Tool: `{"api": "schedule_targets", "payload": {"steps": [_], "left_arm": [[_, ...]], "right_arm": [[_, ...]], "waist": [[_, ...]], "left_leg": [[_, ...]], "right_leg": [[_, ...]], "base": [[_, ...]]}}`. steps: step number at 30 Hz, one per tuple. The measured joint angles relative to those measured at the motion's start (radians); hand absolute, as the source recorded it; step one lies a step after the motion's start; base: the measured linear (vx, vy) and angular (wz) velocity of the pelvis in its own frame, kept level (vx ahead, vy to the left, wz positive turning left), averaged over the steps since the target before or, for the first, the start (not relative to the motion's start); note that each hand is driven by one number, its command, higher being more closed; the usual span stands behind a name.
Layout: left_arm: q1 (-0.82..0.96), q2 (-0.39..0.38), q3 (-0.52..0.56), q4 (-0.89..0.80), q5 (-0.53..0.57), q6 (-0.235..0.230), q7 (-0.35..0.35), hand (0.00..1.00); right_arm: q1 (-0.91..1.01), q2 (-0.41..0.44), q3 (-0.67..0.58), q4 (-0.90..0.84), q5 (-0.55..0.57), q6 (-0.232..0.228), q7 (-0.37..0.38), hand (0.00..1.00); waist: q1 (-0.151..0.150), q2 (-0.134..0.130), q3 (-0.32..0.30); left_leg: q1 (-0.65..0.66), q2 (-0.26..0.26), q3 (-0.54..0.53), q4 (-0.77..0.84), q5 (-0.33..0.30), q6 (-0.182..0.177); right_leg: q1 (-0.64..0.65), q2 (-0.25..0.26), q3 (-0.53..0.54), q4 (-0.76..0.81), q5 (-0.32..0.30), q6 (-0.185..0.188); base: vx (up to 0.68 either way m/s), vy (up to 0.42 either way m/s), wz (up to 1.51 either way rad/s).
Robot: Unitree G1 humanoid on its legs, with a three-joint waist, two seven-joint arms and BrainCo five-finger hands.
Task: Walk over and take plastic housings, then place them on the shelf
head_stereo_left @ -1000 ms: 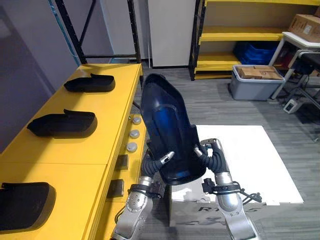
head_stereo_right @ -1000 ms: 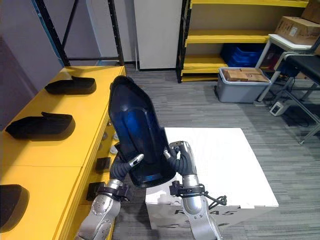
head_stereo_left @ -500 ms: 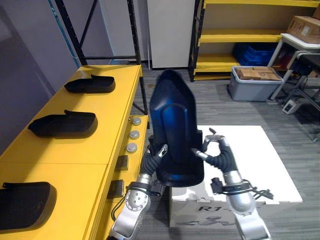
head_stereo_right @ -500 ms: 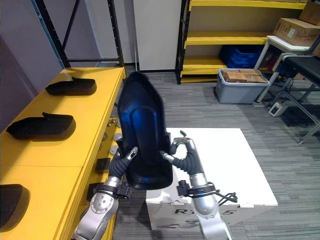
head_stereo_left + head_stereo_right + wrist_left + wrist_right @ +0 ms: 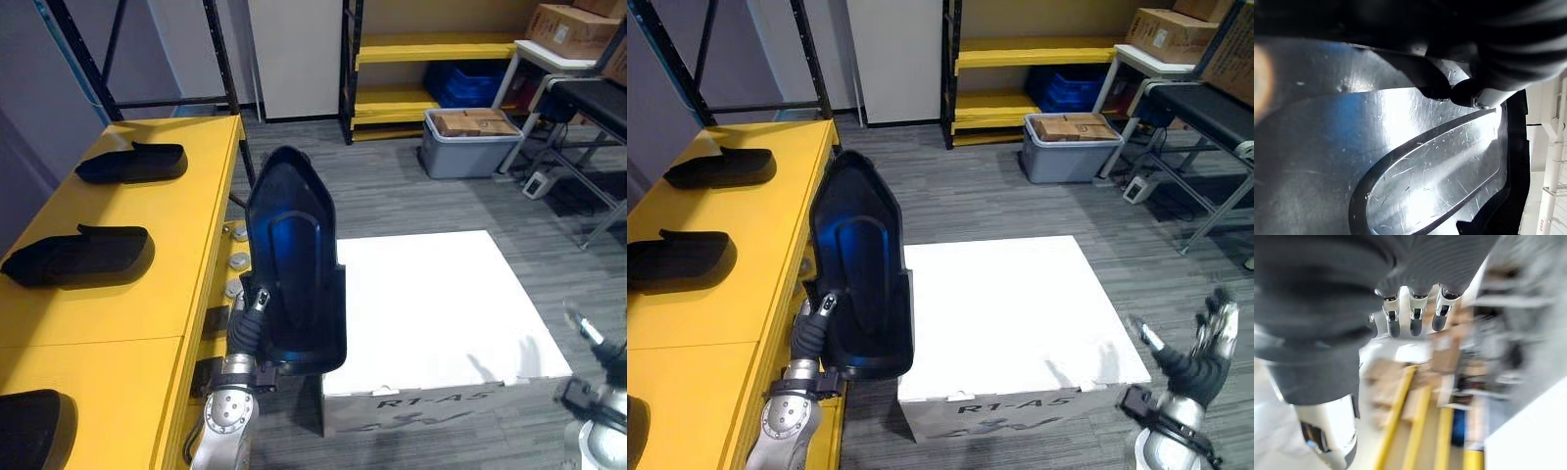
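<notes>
Black and glossy, the long shell-shaped plastic housing [image 5: 294,255] stands nearly upright in the air between the yellow counter [image 5: 186,225] and the white rectangular box [image 5: 431,294], with its hollow side facing the head camera. The left hand [image 5: 251,315] pinches it at the lower left edge. A dark-tipped digit presses on the scratched, shiny inner face, and the other fingers are hidden behind the shell. The right hand [image 5: 1203,352] hangs well apart at the lower right, fingers straight and spread, holding nothing.

The housing looks like a thin-walled, stiff moulding — probably light for its length. Held at one end by one hand, though, it is likely to lever about and swing. The gloss should give fingertips little bite, so a hold on the flat face may slip. The turned rim near the bottom looks the surest place, ideally with the free hand on the opposite edge.

Three more black plastic housings [image 5: 130,163] lie hollow side up along the counter — well apart from one another.
</notes>
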Motion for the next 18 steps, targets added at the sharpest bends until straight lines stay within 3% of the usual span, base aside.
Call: {"api": "schedule_targets", "payload": {"steps": [6,13,18], "left_arm": [[0.049,-0.028,0.000,-0.050,-0.002,-0.002,-0.025,1.00],[0.051,-0.042,-0.004,-0.054,-0.003,-0.009,-0.036,1.00],[0.050,-0.054,-0.018,-0.042,-0.003,-0.010,-0.039,1.00]], "right_arm": [[0.086,0.066,0.109,0.280,0.044,0.056,0.053,0.00],[0.080,0.101,0.264,0.552,0.058,0.110,0.156,0.00],[0.032,0.103,0.309,0.690,0.022,0.121,0.187,0.00]], "waist": [[0.005,-0.006,-0.012],[0.046,-0.012,-0.024],[0.068,-0.027,-0.035]], "left_leg": [[0.001,0.008,0.044,0.062,-0.051,0.003],[0.012,0.007,0.068,0.081,-0.077,0.005],[0.011,-0.003,0.068,0.080,-0.082,0.004]], "right_leg": [[-0.012,0.000,0.028,0.065,-0.036,0.000],[-0.011,-0.005,0.044,0.090,-0.053,0.006],[-0.009,-0.015,0.041,0.090,-0.062,0.010]], "base": [[-0.01,0.023,-0.18],[0.00,0.021,-0.06],[0.02,0.018,0.03]]}}
